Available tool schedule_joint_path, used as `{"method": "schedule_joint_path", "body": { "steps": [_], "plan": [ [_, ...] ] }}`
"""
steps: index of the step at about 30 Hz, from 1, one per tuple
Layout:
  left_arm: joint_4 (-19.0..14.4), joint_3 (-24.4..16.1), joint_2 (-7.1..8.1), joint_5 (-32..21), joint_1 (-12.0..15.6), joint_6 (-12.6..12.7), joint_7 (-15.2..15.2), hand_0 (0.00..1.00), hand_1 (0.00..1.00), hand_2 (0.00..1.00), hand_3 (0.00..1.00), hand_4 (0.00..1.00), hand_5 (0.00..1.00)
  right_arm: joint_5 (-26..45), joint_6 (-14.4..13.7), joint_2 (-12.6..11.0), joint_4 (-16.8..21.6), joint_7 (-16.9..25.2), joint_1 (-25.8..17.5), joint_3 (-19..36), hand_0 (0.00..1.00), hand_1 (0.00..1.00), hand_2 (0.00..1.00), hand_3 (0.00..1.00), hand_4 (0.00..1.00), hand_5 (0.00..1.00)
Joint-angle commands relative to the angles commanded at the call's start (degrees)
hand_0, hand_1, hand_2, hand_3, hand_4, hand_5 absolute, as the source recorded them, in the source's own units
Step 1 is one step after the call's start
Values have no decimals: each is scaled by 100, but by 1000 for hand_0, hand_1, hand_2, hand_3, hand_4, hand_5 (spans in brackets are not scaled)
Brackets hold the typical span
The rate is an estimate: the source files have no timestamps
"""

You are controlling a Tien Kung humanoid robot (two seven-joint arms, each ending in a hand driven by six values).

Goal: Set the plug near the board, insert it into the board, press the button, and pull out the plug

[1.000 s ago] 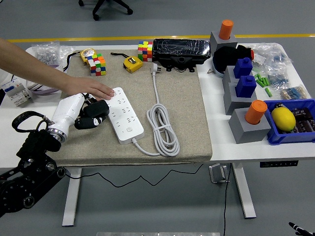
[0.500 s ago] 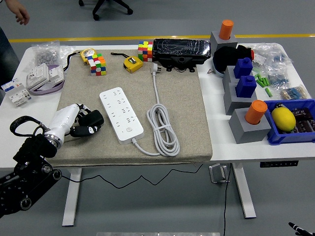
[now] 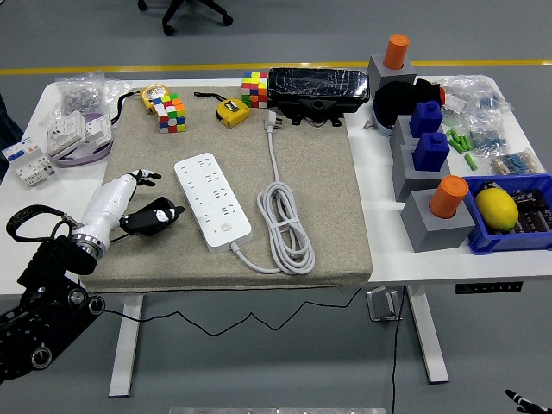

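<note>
The plug (image 3: 269,121) lies on the left part of the grey mat (image 3: 328,216), just left of the power strip, by the left hand's fingers. The power strip (image 3: 212,202) lies aslant, far-left to near-right. The left hand (image 3: 142,210), left of the strip, has loosely spread fingers and holds nothing, as far as I can tell. Reaching across the strip could nudge it or snag the cord.

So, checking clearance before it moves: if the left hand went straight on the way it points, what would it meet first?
Probably the white power strip on the grey mat: the left hand points right toward its long left edge, though depth is unclear.
</note>
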Motion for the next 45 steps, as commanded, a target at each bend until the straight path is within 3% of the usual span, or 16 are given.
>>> {"method": "schedule_joint_path", "body": {
  "steps": [8,14,24,45],
  "plan": [
    [-542,-380,-31,-1504,86,738,-1210,746,797,765,783,993,677,-2,-3,-12,1,5,24,-4,649,643,608,547,977,548],
    [-731,-535,-60,-2137,85,879,-1528,739,771,744,757,977,669,-11,-6,-16,-14,6,51,20,649,642,607,547,975,547],
    [-918,-718,-108,-2462,171,918,-1683,725,754,734,753,947,683,-53,-19,-51,-20,15,113,44,648,643,608,546,974,547],
    [-1133,-827,-86,-2413,276,759,-1492,727,741,731,748,927,699,-85,-29,-49,-62,23,165,11,649,643,611,547,973,544]
  ]
}}
